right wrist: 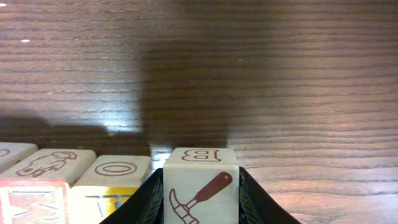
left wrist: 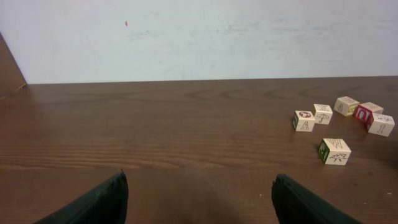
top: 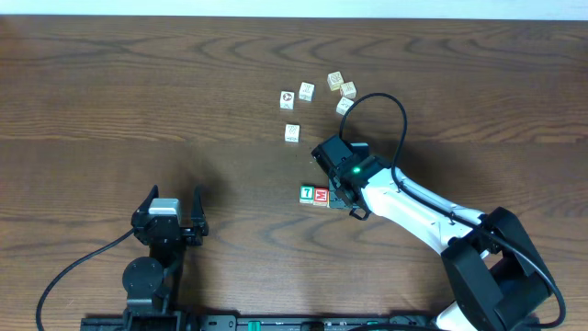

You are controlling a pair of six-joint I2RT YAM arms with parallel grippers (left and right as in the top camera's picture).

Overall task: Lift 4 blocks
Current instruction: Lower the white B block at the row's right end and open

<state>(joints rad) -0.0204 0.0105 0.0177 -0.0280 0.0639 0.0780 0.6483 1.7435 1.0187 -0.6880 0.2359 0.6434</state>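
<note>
- Clamping right gripper (right wrist: 200, 179) fingers snugly on both sides of white hammer block (right wrist: 200, 200).
- Lining up beside it in a close row on wooden table (top: 138, 92): yellow-orange block (right wrist: 102, 198), red block (top: 321, 195), green block (top: 306, 194).
- Holding left gripper (top: 175, 195) fingers wide apart, well away from that row.

Bare table (top: 138, 92) spreads around the left gripper (top: 175, 197). Loose cubes (top: 306, 90) crowd the far middle. The row of blocks (top: 314, 195) lies open from the left; the right gripper (right wrist: 200, 208), gripping its hammer block (right wrist: 200, 180), and a cable (top: 401, 119) bar the right.
</note>
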